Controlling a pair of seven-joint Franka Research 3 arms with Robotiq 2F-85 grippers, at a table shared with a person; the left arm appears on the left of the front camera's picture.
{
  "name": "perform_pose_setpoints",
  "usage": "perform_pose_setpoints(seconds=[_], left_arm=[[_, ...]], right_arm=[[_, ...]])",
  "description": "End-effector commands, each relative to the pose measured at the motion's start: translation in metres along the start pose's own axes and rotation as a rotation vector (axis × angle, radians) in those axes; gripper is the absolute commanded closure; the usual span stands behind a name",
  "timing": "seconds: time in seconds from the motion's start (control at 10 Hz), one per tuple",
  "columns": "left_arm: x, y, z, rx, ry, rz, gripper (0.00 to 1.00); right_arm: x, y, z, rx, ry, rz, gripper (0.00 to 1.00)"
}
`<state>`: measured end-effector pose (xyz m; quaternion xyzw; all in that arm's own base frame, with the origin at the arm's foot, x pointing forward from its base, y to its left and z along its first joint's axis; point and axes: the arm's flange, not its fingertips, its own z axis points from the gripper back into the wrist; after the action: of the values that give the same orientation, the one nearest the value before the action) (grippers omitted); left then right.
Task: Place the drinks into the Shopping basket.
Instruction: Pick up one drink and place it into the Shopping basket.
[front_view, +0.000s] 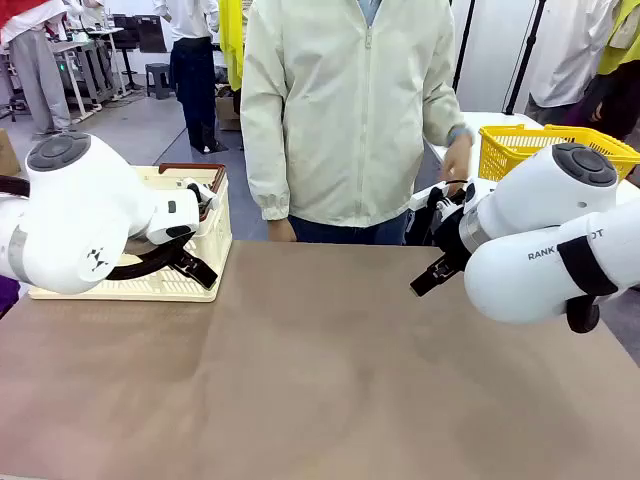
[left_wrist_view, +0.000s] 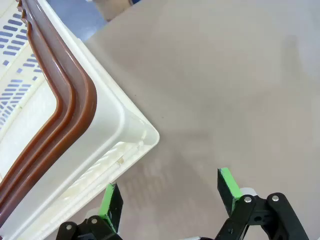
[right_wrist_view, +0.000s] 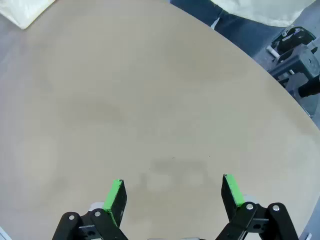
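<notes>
Near edge: the desk (front_view: 320, 400) is plain brown, w/ an arm parked at each side. L arm (front_view: 80, 215) sits near left. L jaws are spread wide, nothing btwn the green pads (left_wrist_view: 227, 186). They hang just beside the near corner of the Shopping basket (left_wrist_view: 115, 125), over bare desk and not over the crate's opening. Prob a waiting pose, close enough to drop sth in w/o a long reach. R arm (front_view: 560, 240) is at right. R jaws are likewise wide apart & hold nothing, aimed down at the desk mid-right, approx where a can could be set for pickup.

The basket is a cream slotted crate on the left side of the desk. Its brown handles (left_wrist_view: 70, 100) lie along the rim, so the top looks free for loading. Drinks: can't tell where they are; task looks not begun.

Far side: a person (front_view: 350, 110) in a pale jacket stands at the desk's far edge, centre. One hand (front_view: 458, 160) is by a yellow mesh basket (front_view: 510, 150) far right, behind the R arm, maybe fetching. Arm & hand share that corner, so a clash there is the risk
</notes>
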<state>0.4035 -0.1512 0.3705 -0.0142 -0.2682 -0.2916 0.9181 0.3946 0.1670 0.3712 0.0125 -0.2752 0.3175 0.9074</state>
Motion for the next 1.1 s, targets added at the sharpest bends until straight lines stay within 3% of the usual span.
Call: perform_pose_setpoints(seconds=[0.0,1.0], left_arm=[[0.0000,0.0000,0.0000,0.000,0.000,0.000,0.00],[0.0000,0.0000,0.0000,0.000,0.000,0.000,0.00]], right_arm=[[0.0000,0.0000,0.0000,0.000,0.000,0.000,0.00],[0.0000,0.0000,0.0000,0.000,0.000,0.000,0.00]])
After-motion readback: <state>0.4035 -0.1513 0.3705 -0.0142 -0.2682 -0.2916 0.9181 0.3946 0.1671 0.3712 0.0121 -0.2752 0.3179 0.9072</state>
